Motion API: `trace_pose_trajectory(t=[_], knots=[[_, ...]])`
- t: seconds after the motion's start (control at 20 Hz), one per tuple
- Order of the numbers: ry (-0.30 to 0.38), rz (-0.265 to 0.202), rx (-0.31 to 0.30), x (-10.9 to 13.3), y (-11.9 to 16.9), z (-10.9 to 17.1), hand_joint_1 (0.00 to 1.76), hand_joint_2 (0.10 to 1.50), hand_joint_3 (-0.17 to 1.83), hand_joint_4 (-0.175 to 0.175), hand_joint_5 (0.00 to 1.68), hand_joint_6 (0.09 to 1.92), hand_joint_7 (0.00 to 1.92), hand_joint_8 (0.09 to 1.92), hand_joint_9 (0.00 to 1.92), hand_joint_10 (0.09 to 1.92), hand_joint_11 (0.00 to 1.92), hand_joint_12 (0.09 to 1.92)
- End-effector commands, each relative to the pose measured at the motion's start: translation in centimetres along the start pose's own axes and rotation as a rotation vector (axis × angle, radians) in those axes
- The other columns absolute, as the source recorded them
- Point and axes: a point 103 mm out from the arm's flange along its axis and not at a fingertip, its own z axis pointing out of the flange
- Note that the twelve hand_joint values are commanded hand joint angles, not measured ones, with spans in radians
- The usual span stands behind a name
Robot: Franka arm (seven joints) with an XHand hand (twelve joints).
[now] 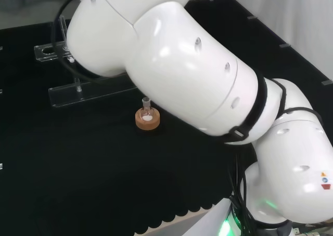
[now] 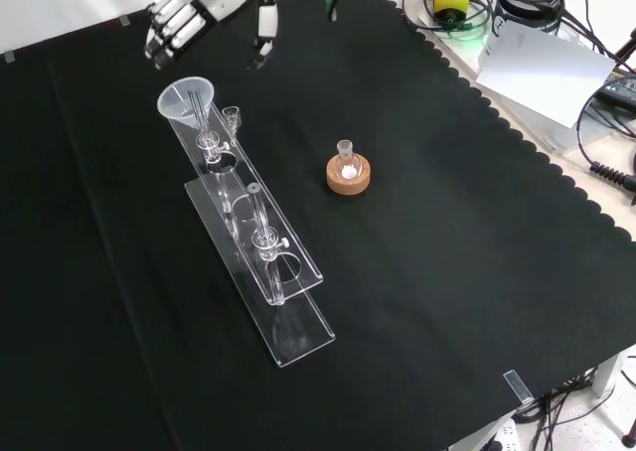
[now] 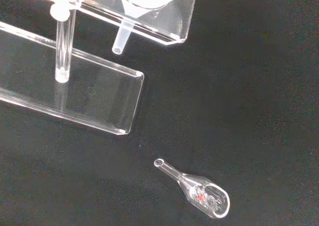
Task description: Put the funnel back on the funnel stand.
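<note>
I see the clear plastic funnel (image 2: 189, 100) seated in the end hole of the clear acrylic funnel stand (image 2: 260, 262), cone mouth up, stem pointing down through the rack, long axis upright. My hand (image 2: 171, 26) hovers just beyond it, fingers loosely curled, holding nothing. I'd back off straight upward, avoiding the rim.

In the head view the arm's white links (image 1: 171, 64) hide much of the funnel stand (image 1: 83, 93).
</note>
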Motion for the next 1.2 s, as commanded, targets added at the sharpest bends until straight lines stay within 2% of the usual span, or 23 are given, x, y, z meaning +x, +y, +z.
trace_pose_trajectory(t=[0.05, 0.2, 0.35, 0.5, 1.2], knots=[[0.062, 0.062, -0.097, -1.0, -7.1, -0.3, 0.73, 0.71, 0.54, -0.052, 0.03, 0.09, 0.10, 0.09, 0.08, 0.73, 0.00, 1.45], [0.061, 0.084, -0.105, -0.8, -9.4, 0.1, 0.73, 0.71, 0.54, -0.054, 0.07, 0.09, 0.12, 0.14, 0.13, 0.73, 0.00, 1.49], [0.073, 0.103, -0.109, -0.5, -11.4, 0.7, 0.72, 0.71, 0.55, -0.056, 0.10, 0.09, 0.04, 0.43, 0.16, 0.73, 0.00, 1.53], [0.083, 0.120, -0.109, -0.4, -13.1, 1.4, 0.72, 0.72, 0.55, -0.057, 0.11, 0.09, 0.00, 0.56, 0.18, 0.74, 0.00, 1.54], [0.151, 0.186, -0.108, -0.9, -19.2, 4.7, 0.72, 0.74, 0.55, -0.064, 0.16, 0.09, 0.02, 0.64, 0.22, 0.74, 0.03, 1.55]])
